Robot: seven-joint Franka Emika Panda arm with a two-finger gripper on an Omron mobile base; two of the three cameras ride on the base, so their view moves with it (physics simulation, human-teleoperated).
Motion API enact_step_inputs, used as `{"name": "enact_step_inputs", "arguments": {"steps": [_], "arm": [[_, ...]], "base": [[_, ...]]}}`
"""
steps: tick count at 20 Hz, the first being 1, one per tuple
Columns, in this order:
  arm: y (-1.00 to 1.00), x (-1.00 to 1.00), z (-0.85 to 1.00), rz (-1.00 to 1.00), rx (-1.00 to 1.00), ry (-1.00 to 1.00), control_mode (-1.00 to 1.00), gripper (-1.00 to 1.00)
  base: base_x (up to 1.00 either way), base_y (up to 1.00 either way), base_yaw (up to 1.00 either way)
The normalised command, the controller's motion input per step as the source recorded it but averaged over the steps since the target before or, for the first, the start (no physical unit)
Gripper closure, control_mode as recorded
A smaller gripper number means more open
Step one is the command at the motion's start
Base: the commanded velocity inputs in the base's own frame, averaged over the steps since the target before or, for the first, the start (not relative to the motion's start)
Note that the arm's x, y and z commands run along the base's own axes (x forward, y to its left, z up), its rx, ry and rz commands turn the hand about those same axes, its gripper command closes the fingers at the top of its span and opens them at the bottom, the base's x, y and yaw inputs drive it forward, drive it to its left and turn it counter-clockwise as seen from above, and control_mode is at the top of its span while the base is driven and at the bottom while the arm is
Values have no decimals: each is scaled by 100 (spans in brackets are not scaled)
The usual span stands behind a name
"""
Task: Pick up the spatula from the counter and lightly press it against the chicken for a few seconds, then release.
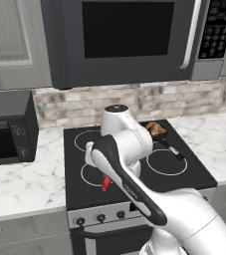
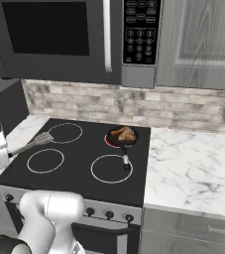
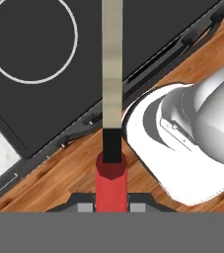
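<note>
Clamping spatula (image 3: pixel 112 74) in gripper (image 3: pixel 111 206) | chicken (image 2: pixel 125 132) in pan (image 2: pixel 112 140) across stove (image 2: pixel 79 158)

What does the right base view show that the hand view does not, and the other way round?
Right base view: the chicken in its frying pan on a rear burner, the microwave above. Hand view: the wooden floor below the stove front. Both: the spatula with its red handle, the marble counter, and the black cooktop.
</note>
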Motion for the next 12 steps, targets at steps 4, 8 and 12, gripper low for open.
{"name": "enact_step_inputs", "arguments": {"steps": [4, 8, 12], "arm": [[-58, 13, 6, 0, 2, 0, -100, 100], [-39, 28, 1, 3, 1, 0, -100, 100], [-41, 20, 0, 1, 0, -3, -100, 100]], "base": [[0, 0, 0], [0, 0, 0], [0, 0, 0]]}}
